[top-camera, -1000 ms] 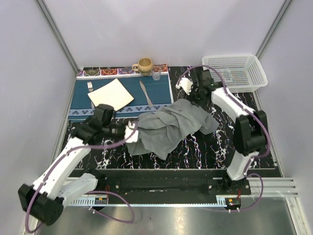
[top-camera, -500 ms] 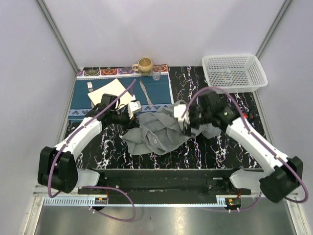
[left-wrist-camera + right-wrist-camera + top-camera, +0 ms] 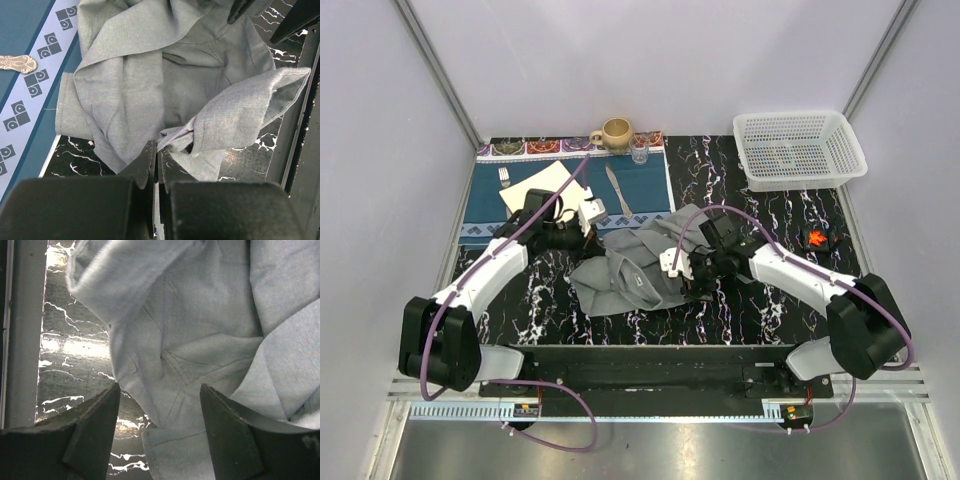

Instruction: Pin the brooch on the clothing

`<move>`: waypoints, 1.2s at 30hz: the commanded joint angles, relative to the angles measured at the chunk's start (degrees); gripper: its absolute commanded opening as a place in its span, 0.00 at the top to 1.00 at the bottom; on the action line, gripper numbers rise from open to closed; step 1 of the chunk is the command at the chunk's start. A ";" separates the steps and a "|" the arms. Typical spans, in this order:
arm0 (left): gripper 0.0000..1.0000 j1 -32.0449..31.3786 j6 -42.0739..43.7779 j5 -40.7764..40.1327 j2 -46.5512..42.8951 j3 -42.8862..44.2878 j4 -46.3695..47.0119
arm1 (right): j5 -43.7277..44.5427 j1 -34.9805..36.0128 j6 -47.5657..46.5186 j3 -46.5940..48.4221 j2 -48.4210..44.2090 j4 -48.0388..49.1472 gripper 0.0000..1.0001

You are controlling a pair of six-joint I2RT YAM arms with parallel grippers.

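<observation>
The brooch (image 3: 815, 238) lies on the black marbled table (image 3: 770, 300) at the right, on the near side of the white basket (image 3: 800, 148) and well apart from the shirt (image 3: 640, 265); it is too small to tell which way it points. The shirt is a crumpled grey heap at the middle of the table; its long axis runs from near left to far right, and its far-left edge overlaps the blue placemat (image 3: 570, 190).

Only the overhead view shows the brooch; neither wrist view has it. The left wrist view shows the left gripper (image 3: 156, 150) with its fingers pressed together, pinching a folded edge of the shirt (image 3: 150, 85) at their tips; beyond lie the placemat's patterned border (image 3: 30, 60) and an ornate cutlery handle (image 3: 17, 63). The right wrist view shows the right gripper (image 3: 160, 387) spread wide over the shirt (image 3: 200, 315), the cloth filling the gap between the fingers; whether they touch it I cannot tell.

From above, the left gripper (image 3: 600, 225) sits at the heap's far-left edge and the right gripper (image 3: 682, 275) over its right part. On the placemat are a cream napkin (image 3: 545, 190), a fork (image 3: 504, 178) and a knife (image 3: 618, 190); a mug (image 3: 615, 132) and a small glass (image 3: 640, 150) stand at its far edge.
</observation>
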 commanded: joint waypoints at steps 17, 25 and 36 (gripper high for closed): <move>1.00 3.33 -5.20 2.30 -0.29 0.61 5.31 | 11.65 3.31 3.48 -1.70 2.58 10.99 0.95; 1.00 4.92 -8.20 1.26 -5.82 12.90 1.53 | 17.11 2.35 20.31 15.43 -7.70 7.74 1.00; 1.00 4.65 -18.04 -14.21 -10.66 33.38 9.71 | 30.74 -4.42 25.42 42.07 -6.66 8.53 1.00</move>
